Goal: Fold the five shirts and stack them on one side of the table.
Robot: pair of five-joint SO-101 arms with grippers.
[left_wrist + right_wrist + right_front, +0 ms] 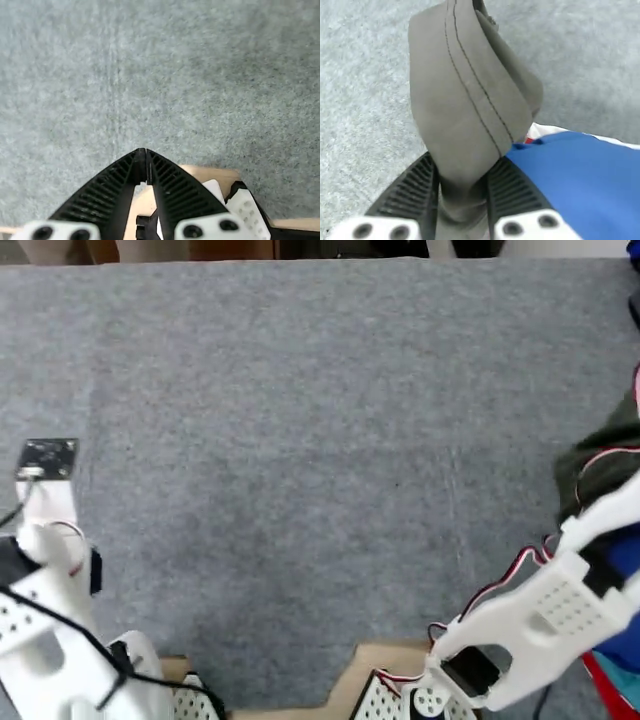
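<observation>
My right gripper (462, 172) is shut on a fold of an olive-grey shirt (470, 100), which rises from between the black fingers (512, 190). Under it lies a blue shirt (580, 185) with a bit of red and white at its edge. In the high view the right arm (545, 615) stretches to the table's right edge, where the dark olive shirt (590, 465) and blue and red cloth (615, 660) are heaped. My left gripper (145, 160) is shut and holds nothing, hovering over bare grey felt (200, 75) near the front left.
The grey felt mat (300, 440) covers most of the table. A tan board (375, 665) shows at the front edge between the two arm bases. The left arm (50, 570) stands at the front left corner.
</observation>
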